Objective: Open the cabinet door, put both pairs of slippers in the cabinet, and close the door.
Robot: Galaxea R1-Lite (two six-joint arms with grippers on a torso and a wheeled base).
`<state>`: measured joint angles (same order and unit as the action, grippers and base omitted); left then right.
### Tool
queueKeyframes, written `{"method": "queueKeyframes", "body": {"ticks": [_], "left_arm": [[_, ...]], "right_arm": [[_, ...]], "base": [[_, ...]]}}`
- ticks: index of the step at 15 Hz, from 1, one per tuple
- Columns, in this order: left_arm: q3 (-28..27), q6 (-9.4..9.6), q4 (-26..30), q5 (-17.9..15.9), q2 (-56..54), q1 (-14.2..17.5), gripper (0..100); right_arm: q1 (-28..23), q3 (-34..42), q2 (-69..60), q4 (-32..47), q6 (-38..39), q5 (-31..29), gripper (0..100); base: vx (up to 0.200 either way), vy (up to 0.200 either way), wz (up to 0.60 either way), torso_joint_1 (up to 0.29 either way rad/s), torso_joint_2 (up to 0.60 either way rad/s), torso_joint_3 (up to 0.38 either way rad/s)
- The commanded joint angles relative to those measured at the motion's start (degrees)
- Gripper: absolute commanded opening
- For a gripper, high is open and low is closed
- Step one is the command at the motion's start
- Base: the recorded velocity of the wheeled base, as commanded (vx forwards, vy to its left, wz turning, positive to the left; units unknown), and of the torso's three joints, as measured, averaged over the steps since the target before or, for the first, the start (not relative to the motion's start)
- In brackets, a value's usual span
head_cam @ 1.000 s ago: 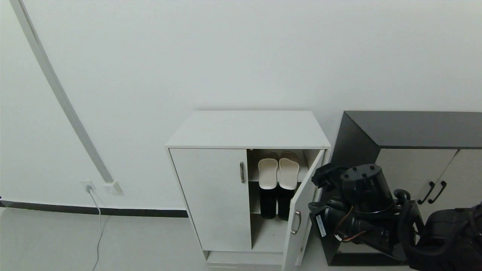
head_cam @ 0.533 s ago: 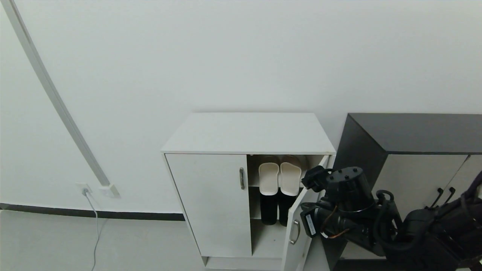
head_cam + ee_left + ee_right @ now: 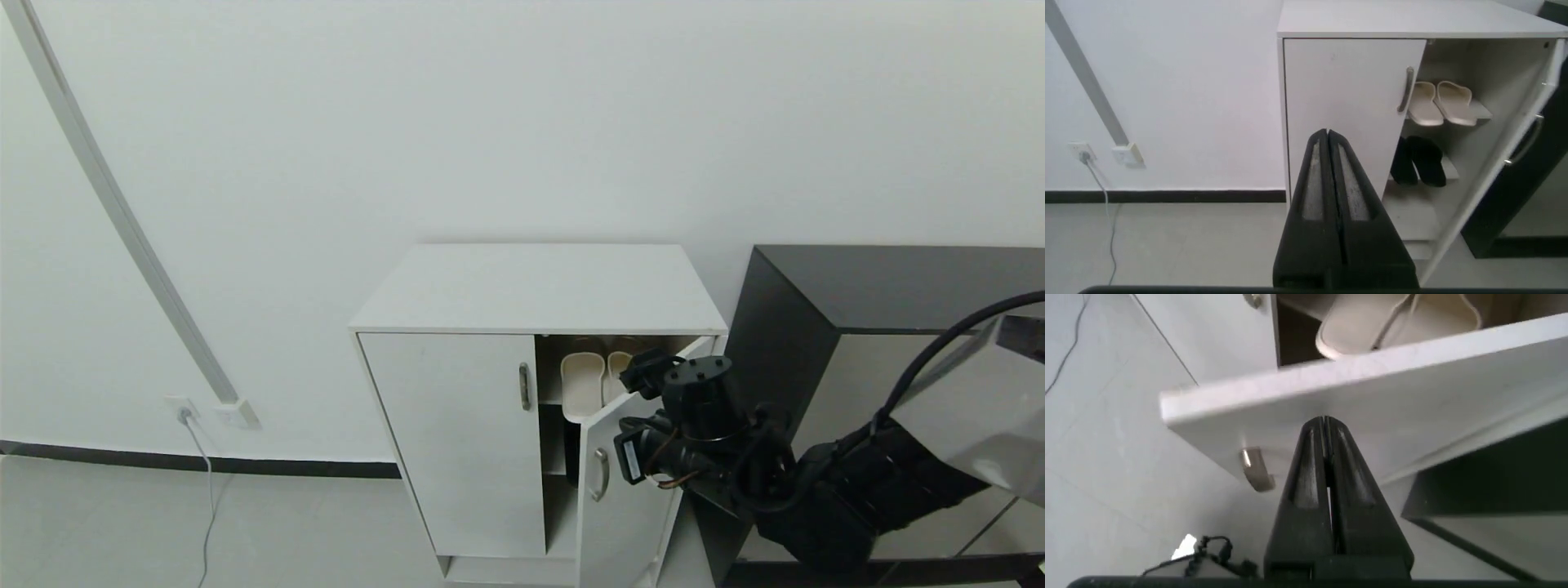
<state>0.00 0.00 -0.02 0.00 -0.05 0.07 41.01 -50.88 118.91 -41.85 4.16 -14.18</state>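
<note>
White cabinet door (image 3: 629, 523) half-open, closed right gripper (image 3: 1325, 423) seemingly touching it; left gripper (image 3: 1328, 135) closed too.

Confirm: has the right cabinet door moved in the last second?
Yes. The right door has swung toward shut: its free edge is nearer the left door's handle, hiding more of the white slippers.
</note>
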Motion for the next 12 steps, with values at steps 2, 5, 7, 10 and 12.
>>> {"method": "queueKeyframes", "body": {"ticks": [2, 5, 7, 10, 12], "left_arm": [[0.00, -0.18, 0.02, 0.00, 0.05, -0.07, 0], [0.00, -0.26, -0.06, 0.09, 0.05, 0.01, 0], [0.00, -0.18, -0.06, 0.09, 0.05, -0.07, 0], [0.00, -0.18, 0.02, 0.00, 0.05, 0.01, 0], [0.00, -0.18, 0.02, 0.00, 0.05, 0.01, 0]], "right_arm": [[-1.55, -6.95, 7.22, -0.25, 0.06, 0.12, 0], [-3.22, -12.31, 10.82, -0.25, -0.03, 0.29, 0], [-4.10, -14.95, 12.40, -0.25, -0.03, 0.29, 0], [-5.77, -18.99, 14.95, 0.10, -0.11, 0.20, 0], [-6.56, -20.84, 16.09, 0.19, -0.11, 0.29, 0]], "base": [[0.000, 0.000, 0.00, 0.000, 0.00, 0.000], [0.000, 0.000, 0.00, 0.000, 0.00, 0.000], [0.000, 0.000, 0.00, 0.000, 0.00, 0.000], [0.000, 0.000, 0.00, 0.000, 0.00, 0.000], [0.000, 0.000, 0.00, 0.000, 0.00, 0.000]]}}
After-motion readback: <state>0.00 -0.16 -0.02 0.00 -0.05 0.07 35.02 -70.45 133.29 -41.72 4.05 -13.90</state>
